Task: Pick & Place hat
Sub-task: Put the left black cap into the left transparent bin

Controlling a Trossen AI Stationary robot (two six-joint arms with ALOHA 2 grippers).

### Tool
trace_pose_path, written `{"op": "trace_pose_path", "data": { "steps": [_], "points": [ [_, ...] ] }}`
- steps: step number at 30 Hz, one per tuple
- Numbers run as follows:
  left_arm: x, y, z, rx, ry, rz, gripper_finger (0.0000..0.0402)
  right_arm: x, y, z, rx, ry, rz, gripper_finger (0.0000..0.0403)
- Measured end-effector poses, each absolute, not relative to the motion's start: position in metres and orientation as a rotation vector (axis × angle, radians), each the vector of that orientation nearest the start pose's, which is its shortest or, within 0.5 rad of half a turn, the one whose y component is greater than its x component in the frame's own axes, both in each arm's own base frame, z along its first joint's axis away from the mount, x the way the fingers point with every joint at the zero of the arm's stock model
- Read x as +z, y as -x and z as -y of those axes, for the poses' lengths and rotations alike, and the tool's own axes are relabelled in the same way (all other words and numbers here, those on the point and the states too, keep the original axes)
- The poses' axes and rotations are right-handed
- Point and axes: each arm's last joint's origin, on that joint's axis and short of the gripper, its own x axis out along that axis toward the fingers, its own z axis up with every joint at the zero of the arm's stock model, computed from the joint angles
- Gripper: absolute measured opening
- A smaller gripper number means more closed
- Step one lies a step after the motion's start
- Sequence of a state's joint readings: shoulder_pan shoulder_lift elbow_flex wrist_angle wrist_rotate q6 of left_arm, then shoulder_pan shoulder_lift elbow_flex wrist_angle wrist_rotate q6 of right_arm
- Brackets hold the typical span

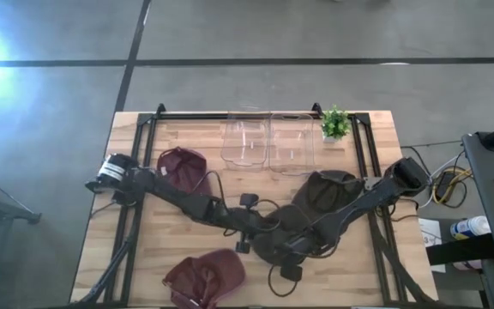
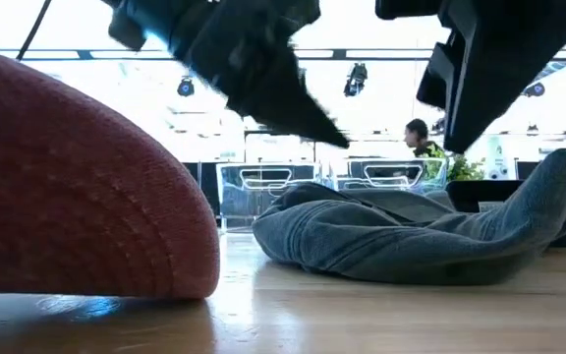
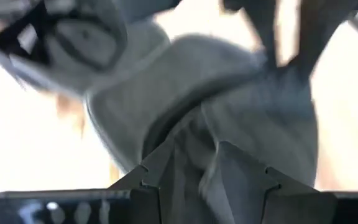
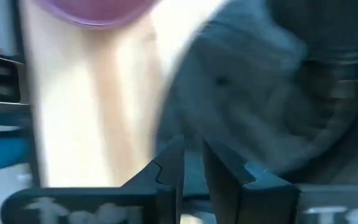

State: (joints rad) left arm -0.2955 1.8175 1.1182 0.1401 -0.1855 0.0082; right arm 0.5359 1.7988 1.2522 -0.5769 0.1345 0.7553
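The grey hat (image 1: 303, 219) is stretched from 1 to 7 o'clock mid-desk (image 1: 376, 283), its fabric beneath the left end effector (image 3: 194, 163) and the right end effector (image 4: 191, 158); bare desk is left at 5 o'clock.

I count two maroon hats, one at nine o'clock (image 1: 183, 167), one at seven (image 1: 204, 279); two dark grey hats (image 1: 328, 190) centre-right; two clear bins (image 1: 247, 142) and one potted plant (image 1: 335, 124) at twelve.

Both arms reach inward, hands low and near each other. Left hand (image 3: 194, 165): fingers partly apart, nothing between them. Right hand (image 4: 192, 163): fingers nearly together, a narrow gap showing.
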Motion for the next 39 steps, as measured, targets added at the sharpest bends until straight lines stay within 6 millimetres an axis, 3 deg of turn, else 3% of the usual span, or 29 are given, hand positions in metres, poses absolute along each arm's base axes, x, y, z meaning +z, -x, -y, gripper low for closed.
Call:
{"op": "trace_pose_path", "data": {
  "steps": [8, 12, 19, 28, 39],
  "points": [
    [0.231, -0.375, 0.109, -0.118, -0.17, -0.498, 0.0119, 0.227, -0.288, -0.172, -0.246, -0.09, -1.19, 0.0075],
    [0.242, -0.366, 0.106, -0.103, -0.122, -0.516, 0.0119, 0.231, -0.269, -0.171, -0.282, -0.107, -1.242, 0.008],
    [0.253, -0.346, 0.098, -0.007, 0.152, -0.648, 0.0119, 0.217, -0.235, -0.179, -0.406, -0.348, -1.304, 0.0076],
    [0.25, -0.316, 0.105, 0.03, 0.163, -0.873, 0.0119, 0.207, -0.206, -0.189, -0.488, -0.707, -1.274, 0.0103],
    [0.259, -0.32, 0.1, 0.185, 0.281, -0.805, 0.0119, 0.189, -0.207, -0.202, -0.421, -0.873, -1.201, 0.0183]
  ]
}}
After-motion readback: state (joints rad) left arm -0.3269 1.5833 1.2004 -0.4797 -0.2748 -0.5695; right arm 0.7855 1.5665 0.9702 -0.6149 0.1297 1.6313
